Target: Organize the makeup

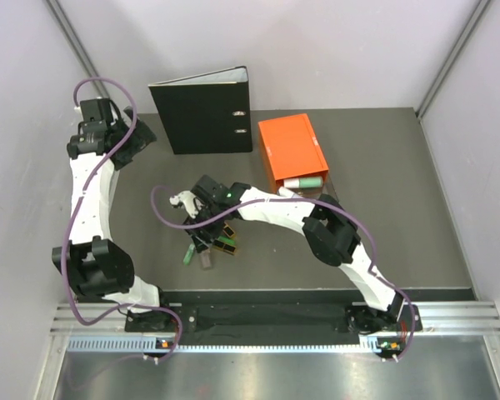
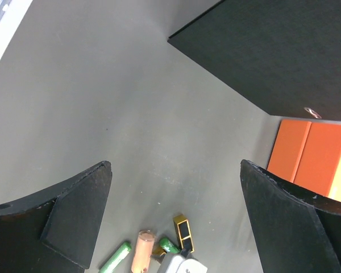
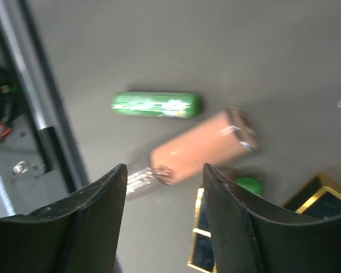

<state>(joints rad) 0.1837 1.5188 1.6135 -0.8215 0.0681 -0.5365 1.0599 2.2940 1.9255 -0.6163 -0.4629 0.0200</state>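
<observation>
The makeup lies in a small pile (image 1: 210, 248) toward the front left of the table. My right gripper (image 1: 202, 233) hangs over it, open partway. In the right wrist view the right gripper (image 3: 165, 169) has the crimped silver end of a peach tube (image 3: 200, 147) lying between its fingertips, untouched. A green stick (image 3: 156, 104) lies beyond, and black-and-gold cases (image 3: 207, 244) lie under the right finger. My left gripper (image 1: 133, 137) stays far back left, wide open and empty (image 2: 175, 164), looking down at the peach tube (image 2: 142, 250), green stick (image 2: 115, 257) and a black-and-gold case (image 2: 183, 233).
A black ring binder (image 1: 202, 112) stands at the back. The orange drawer box (image 1: 292, 150) sits to its right, with a mint tube (image 1: 304, 182) at its open near end. The table's front edge and metal rail (image 3: 34, 102) run close to the pile.
</observation>
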